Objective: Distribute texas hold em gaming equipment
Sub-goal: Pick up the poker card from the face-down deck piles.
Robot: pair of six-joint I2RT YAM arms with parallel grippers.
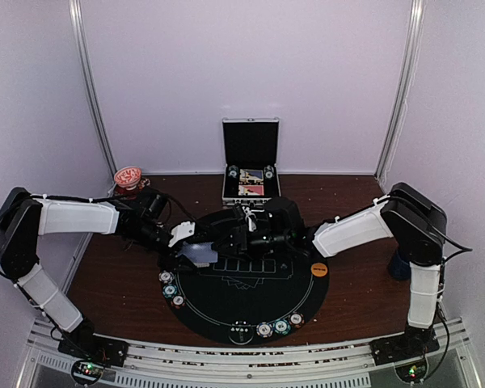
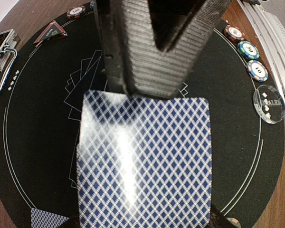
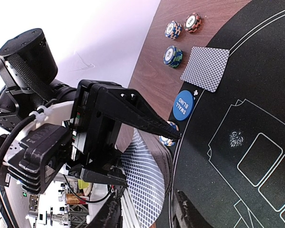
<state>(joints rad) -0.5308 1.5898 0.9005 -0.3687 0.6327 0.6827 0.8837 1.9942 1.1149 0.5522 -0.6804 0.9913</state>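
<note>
My left gripper (image 1: 196, 252) is shut on a deck of playing cards (image 2: 142, 161) with blue-and-white diamond backs, held over the black round mat (image 1: 250, 295), left of its centre. My right gripper (image 3: 149, 211) faces it; its fingers stand apart on either side of the deck's end (image 3: 149, 180), open. Its ribbed fingers (image 2: 152, 66) hang over the deck's far edge. One card (image 3: 205, 69) lies face down at the mat's rim beside the blue small-blind disc (image 3: 183, 105). Striped chips (image 1: 170, 290) sit at the mat's left edge, more chips (image 1: 280, 326) at its front. An orange disc (image 1: 318, 269) lies at the right.
The open silver case (image 1: 250, 162) stands at the back centre with cards and chips in it. A red-and-white bowl (image 1: 128, 176) sits back left, a dark blue mug (image 1: 400, 264) at the right. A clear dealer button (image 2: 269, 103) lies at the mat's rim.
</note>
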